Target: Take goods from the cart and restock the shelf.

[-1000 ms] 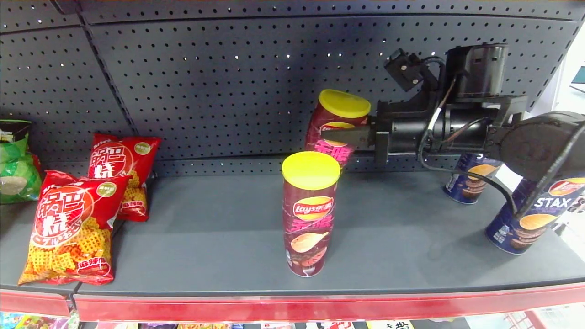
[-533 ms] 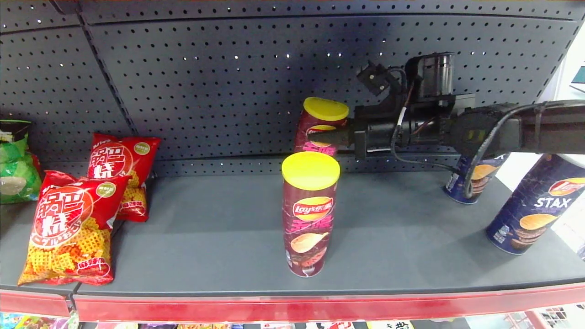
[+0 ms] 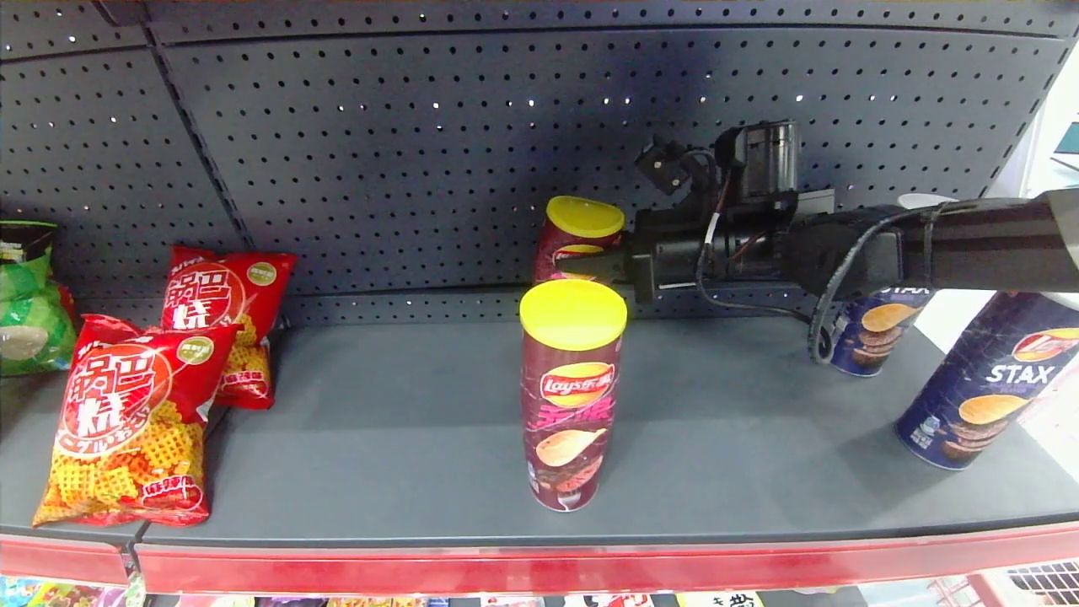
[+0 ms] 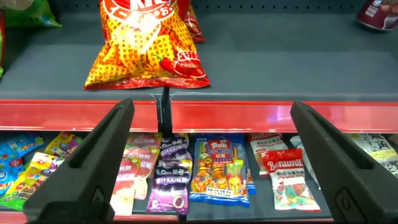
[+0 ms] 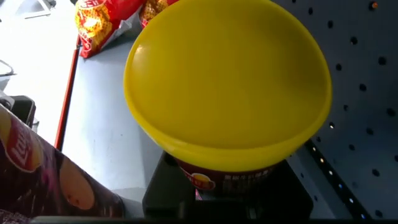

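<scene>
The right gripper (image 3: 592, 265) has its fingers clamped around a maroon crisp can (image 3: 582, 229) with a yellow lid, held slightly tilted at the back of the shelf (image 3: 379, 438), near the pegboard (image 3: 379, 169) and behind a matching upright can (image 3: 573, 396); the left gripper (image 4: 211, 106) hangs with fingers spread wide before the shelf's red edge (image 4: 249, 116).

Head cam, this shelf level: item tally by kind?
maroon chip cans, yellow lids: 2, the rear one in the right gripper
blue chip cans: 2
red snack bags: 2
green snack bag: 1
Total: 7
</scene>
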Available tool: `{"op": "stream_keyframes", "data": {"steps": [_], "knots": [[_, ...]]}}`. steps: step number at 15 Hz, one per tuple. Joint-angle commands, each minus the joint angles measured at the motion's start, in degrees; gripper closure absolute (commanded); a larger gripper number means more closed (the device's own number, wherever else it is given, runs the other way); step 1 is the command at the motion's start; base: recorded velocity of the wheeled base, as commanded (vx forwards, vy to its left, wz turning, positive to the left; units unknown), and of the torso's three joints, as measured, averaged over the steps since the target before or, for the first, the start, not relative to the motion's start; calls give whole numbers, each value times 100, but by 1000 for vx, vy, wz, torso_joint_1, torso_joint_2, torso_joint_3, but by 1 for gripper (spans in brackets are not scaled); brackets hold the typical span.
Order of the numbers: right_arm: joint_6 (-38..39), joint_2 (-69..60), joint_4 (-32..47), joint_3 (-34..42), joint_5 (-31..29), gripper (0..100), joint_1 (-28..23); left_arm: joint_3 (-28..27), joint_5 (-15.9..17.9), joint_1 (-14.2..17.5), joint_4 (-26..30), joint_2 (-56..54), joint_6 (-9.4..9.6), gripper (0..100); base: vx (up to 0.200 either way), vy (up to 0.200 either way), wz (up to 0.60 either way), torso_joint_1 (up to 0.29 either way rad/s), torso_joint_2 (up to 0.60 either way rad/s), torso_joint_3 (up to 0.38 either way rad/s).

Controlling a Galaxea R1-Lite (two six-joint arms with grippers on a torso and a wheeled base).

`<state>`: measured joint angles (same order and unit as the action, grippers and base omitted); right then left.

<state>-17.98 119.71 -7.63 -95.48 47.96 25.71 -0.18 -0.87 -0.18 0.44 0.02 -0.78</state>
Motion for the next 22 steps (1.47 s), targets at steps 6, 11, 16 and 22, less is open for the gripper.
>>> {"op": "stream_keyframes", "data": {"steps": [6, 11, 16, 22], "knots": [[5, 167, 42, -226, 47, 100, 66, 1, -1, 1, 0, -2, -1, 0, 0, 0, 0, 0, 0, 0], [5, 105, 86, -243, 56, 100, 66, 1, -1, 1, 0, -2, -1, 0, 0, 0, 0, 0, 0, 0], [5, 61, 122, -217, 56, 100, 118, 1, -1, 1, 0, -2, -1, 0, 0, 0, 0, 0, 0, 0], [5, 26, 130, -199, 126, 100, 224, 1, -1, 1, 0, -2, -1, 0, 0, 0, 0, 0, 0, 0]]}}
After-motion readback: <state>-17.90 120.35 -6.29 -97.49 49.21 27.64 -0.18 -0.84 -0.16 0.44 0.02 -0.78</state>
